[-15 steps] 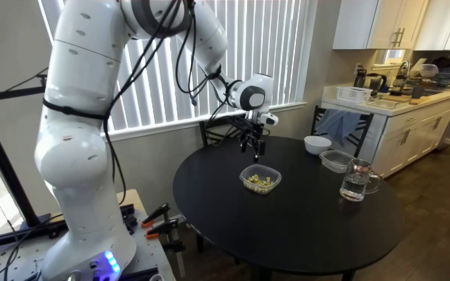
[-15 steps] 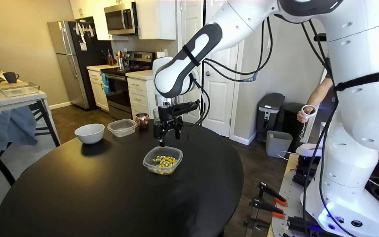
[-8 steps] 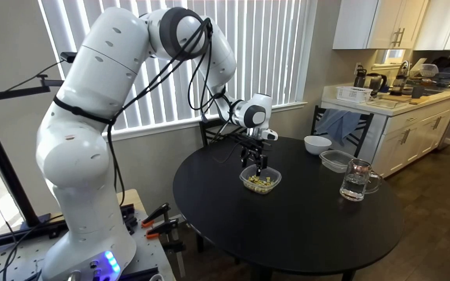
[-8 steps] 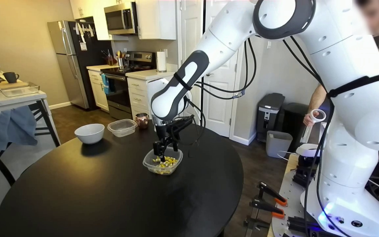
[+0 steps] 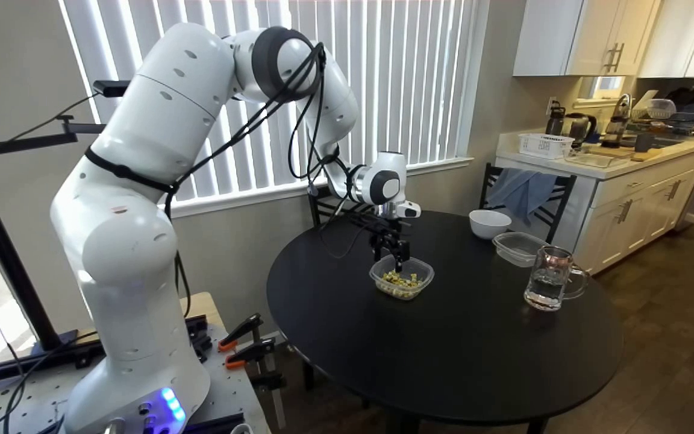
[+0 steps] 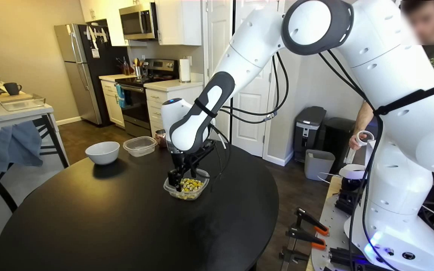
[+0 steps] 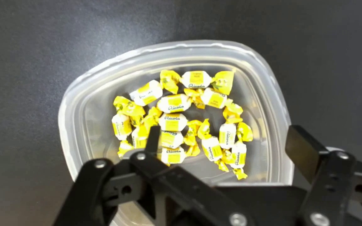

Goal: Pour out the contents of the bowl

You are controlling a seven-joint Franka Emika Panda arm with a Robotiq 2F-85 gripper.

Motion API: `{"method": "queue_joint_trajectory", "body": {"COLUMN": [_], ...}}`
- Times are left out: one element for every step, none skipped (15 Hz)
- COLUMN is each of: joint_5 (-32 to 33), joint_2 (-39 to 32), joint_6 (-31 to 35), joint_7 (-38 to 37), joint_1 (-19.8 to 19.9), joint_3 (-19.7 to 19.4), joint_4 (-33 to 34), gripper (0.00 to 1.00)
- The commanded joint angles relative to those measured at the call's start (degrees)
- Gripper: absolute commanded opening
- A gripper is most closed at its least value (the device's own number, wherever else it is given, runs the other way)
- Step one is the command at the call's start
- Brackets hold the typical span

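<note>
The bowl, a small clear see-through squarish-round container (image 5: 426, 278) (image 6: 205, 181) (image 7: 200, 47), sits upright on the dark table. Its contents are several small yellow-and-white wrapped candies (image 7: 173, 122), also visible in both exterior views (image 5: 401, 279) (image 6: 192, 184). My gripper (image 7: 228, 142) points down at the bowl, with its jaws wide apart and nothing between them. In the wrist view one finger (image 7: 153, 139) overlaps the candies and the opposite finger (image 7: 305, 150) is just past the right rim. How deep the fingertips are, and whether they touch the bowl, I cannot tell.
A white bowl (image 5: 490, 224) (image 6: 103, 153), a second clear container (image 5: 518, 249) (image 6: 140, 146) and a glass mug with clear liquid (image 5: 547, 286) stand toward the table's far side. A copper mug (image 6: 161, 138) is partly behind the arm. A person stands beyond the arm's base.
My gripper has come down from above the bowl to its rim area, then shifted slightly sideways. The bowl and candies have not moved.
</note>
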State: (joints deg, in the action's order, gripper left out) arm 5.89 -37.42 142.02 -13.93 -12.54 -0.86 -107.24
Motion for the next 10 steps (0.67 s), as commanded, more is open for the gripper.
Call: {"method": "queue_joint_trajectory", "body": {"joint_5": [1.32, 1.29, 1.35, 1.31, 1.17, 1.08, 0.96, 0.80, 0.64, 0.63], "joint_2": [-1.81, -2.16, -2.39, -2.67, -2.99, -3.06, -3.16, -3.25, -3.24, -3.20], "joint_6": [1.30, 1.11, 1.08, 0.97, 0.78, 0.47, 0.24, -0.06, -0.19, -0.19], "joint_7": [-2.52, -2.29, -1.86, -1.74, -1.55, -1.53, -1.44, -1.26, -1.12, -1.09], "joint_1": [-1.77, -1.92, -2.02, -2.15, -2.15, -2.24, -2.25, -2.17, -2.07, -2.03], "joint_3": [-1.26, -1.17, -1.10, -1.05, -0.95, -0.94, -0.88, -0.78, -0.69, -0.71], "joint_4": [0.57, 0.59, 0.52, 0.47, 0.55, 0.57, 0.67, 0.80, 0.88, 0.94], "gripper": [1.00, 0.91, 0.74, 0.68, 0.60, 0.54, 0.82, 0.89, 0.92, 0.97]}}
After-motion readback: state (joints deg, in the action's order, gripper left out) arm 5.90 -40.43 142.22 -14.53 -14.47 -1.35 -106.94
